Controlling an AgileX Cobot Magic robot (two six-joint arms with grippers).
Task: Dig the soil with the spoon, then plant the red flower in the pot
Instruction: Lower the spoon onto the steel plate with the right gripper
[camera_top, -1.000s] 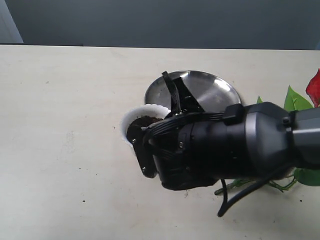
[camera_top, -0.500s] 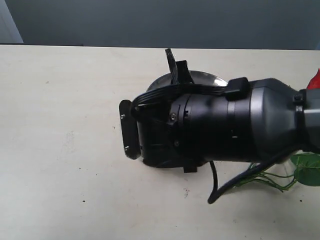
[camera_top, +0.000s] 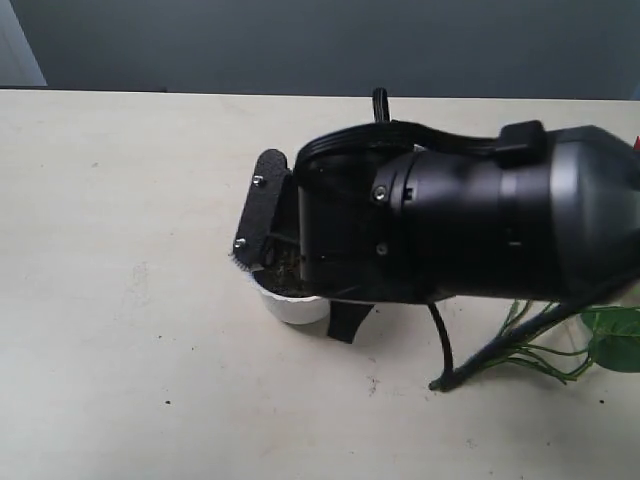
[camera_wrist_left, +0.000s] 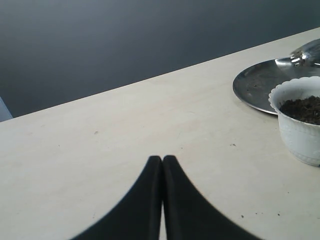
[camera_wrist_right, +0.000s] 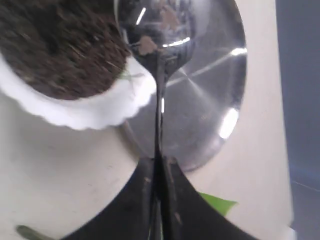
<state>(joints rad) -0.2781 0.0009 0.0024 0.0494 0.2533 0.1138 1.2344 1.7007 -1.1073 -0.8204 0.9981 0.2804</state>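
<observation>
You are working the digging step with the right gripper, whose jaws are pinching the thin handle of the spoon at the bottom centre of the right wrist view, the bowl of the spoon reaching up to the top centre of that frame. The bowl is sitting just past the wavy rim of the pot, over the steel plate, with a few crumbs of earth clinging to it, while the soil is filling the pot in the upper left of the frame. To dig well, I would judge you are needing to tip the bowl down into the middle of the soil, keep the strokes shallow and slow so the light pot is not tipping or sliding on the table, and drop what you lift onto the plate, not the table. In the exterior view the right arm is covering most of the middle of the frame, so only a sliver of the pot is showing at its lower left edge, and the red flower is lying at the lower right with just its green stems and a leaf in sight. The left gripper, at the bottom centre of its own view, is resting with its jaws pressed together on nothing. Counting: one pot, one spoon, one plate, one flower, two grippers.
</observation>
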